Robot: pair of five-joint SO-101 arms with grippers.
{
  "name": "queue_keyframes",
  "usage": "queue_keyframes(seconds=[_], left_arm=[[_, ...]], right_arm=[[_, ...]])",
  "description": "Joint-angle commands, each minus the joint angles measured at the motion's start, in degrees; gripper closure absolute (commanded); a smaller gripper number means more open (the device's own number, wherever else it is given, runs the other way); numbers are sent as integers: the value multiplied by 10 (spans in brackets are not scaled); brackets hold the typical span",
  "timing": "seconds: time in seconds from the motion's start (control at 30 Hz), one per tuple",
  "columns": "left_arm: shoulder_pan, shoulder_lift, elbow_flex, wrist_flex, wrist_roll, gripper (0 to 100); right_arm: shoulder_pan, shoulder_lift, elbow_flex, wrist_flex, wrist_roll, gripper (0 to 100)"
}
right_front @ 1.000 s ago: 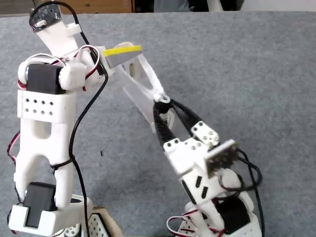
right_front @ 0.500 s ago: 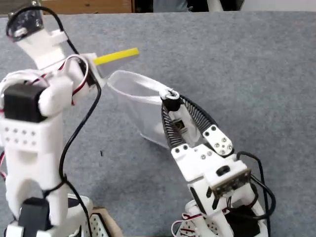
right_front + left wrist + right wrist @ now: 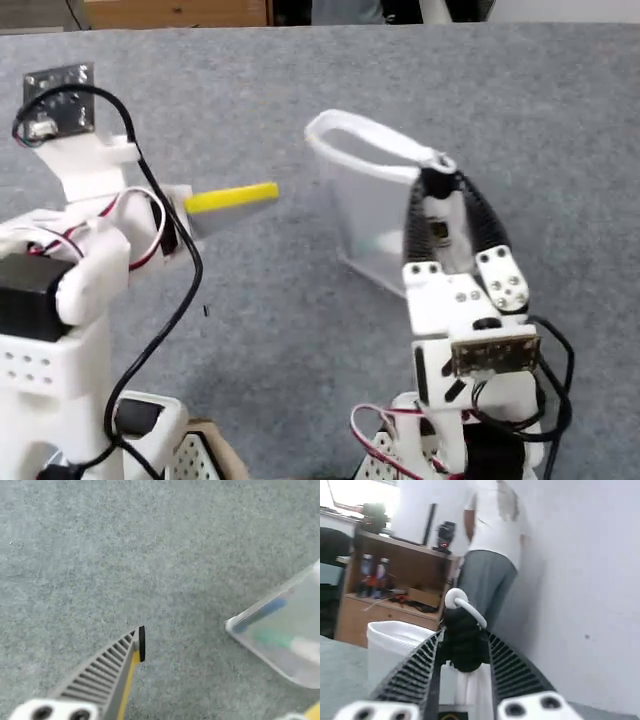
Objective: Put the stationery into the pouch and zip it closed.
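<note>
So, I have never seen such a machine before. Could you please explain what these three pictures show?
These are two small robot arms at a grey table. One picture looks down from above. Each of the other two comes from a camera on an arm's wrist. The right gripper is shut on the white rim of a clear pouch, whose mouth is open. Blue and green stationery shows inside it. The left gripper, marked yellow, is beside the pouch and apart from it.
</note>
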Motion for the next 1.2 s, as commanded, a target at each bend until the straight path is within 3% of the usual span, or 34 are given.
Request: queue_keyframes(seconds=[0.0,0.27,0.47,0.6,0.7,0.93,1.17], left_arm=[[0,-25,12,-1,-6,443],[0,-27,18,-1,-6,444],[0,-23,18,-1,-6,444],[0,-23,19,-1,-6,444],[3,-22,20,-1,-6,444],[6,-22,128,-60,-6,443],[74,-28,194,-62,-34,442]], right_arm=[[63,-4,7,-47,-40,987],[64,-4,54,-30,-41,987],[-116,-4,16,110,16,986],[-229,-1,-33,157,-2,986],[-276,1,-64,181,-24,986],[-338,1,-87,211,-54,986],[-339,1,-82,156,-50,986]])
